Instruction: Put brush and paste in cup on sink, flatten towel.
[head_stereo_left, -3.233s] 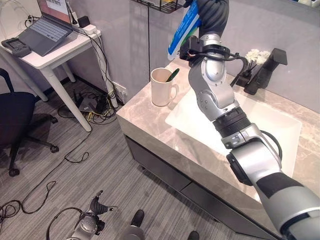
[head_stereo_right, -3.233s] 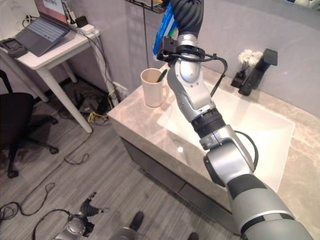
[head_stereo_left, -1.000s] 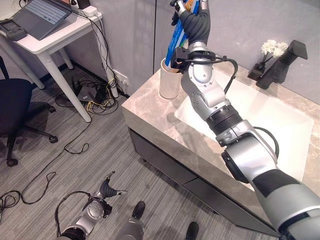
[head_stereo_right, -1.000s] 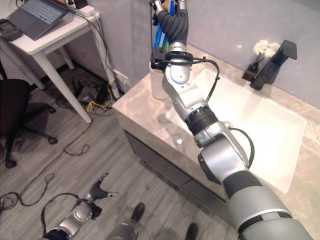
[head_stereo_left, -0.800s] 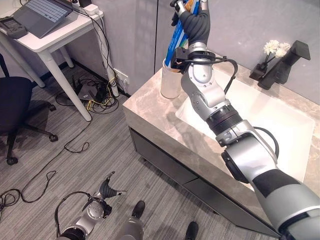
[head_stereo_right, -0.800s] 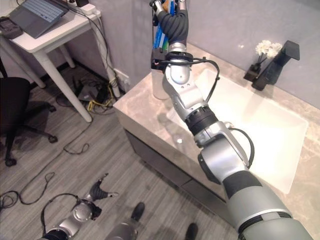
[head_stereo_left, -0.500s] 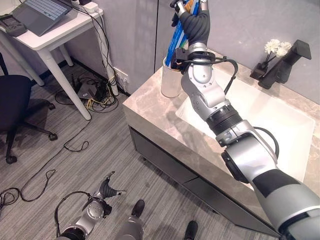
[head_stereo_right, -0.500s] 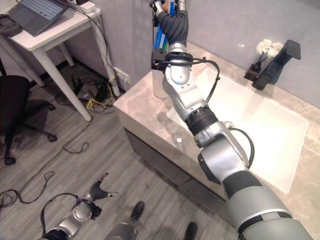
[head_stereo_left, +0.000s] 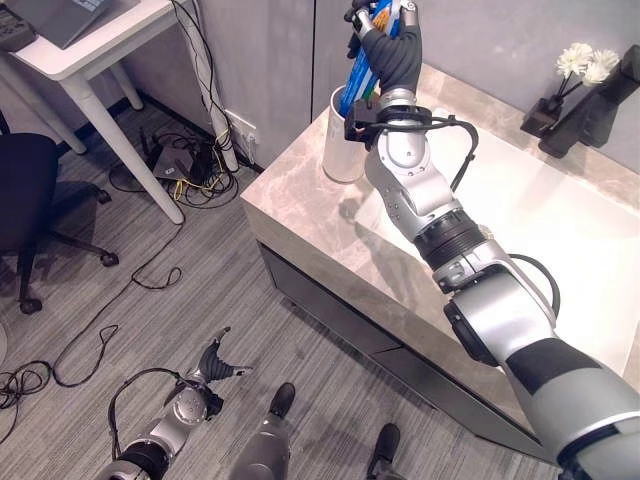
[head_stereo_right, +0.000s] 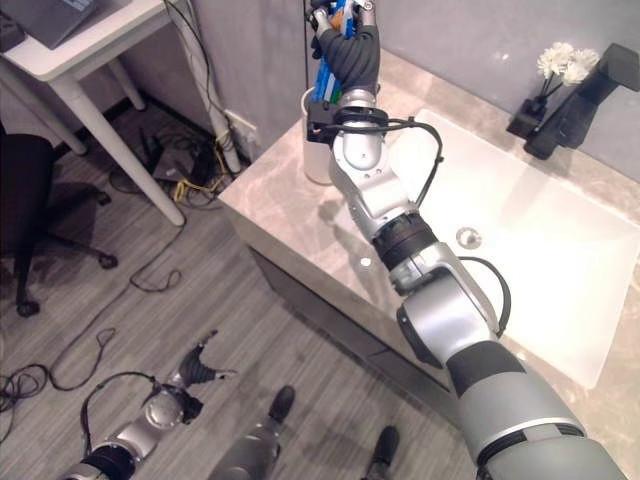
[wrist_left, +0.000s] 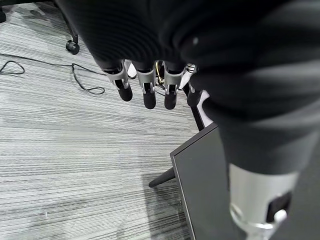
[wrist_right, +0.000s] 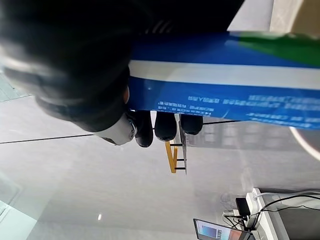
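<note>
A white cup (head_stereo_left: 338, 152) stands on the near left corner of the marble sink counter (head_stereo_left: 300, 215). My right hand (head_stereo_left: 388, 45) is raised above it, shut on a blue toothpaste tube (head_stereo_left: 357, 72) whose lower end reaches down into the cup. In the right wrist view my fingers (wrist_right: 165, 124) curl round the blue tube (wrist_right: 225, 85), and the green on it is part of its print. My left hand (head_stereo_left: 212, 362) hangs low over the floor, and its fingers (wrist_left: 146, 92) are straight and hold nothing.
The white basin (head_stereo_left: 560, 230) takes up the counter's right side, with a black tap (head_stereo_left: 600, 100) and small white flowers (head_stereo_left: 585, 58) behind it. A white desk (head_stereo_left: 90, 35), a black chair (head_stereo_left: 20, 190) and loose cables (head_stereo_left: 180, 165) stand on the floor at the left.
The camera has shifted a little. Since 3.2 s ago my right hand has brought the tube from above right of the cup to over it, lower end inside.
</note>
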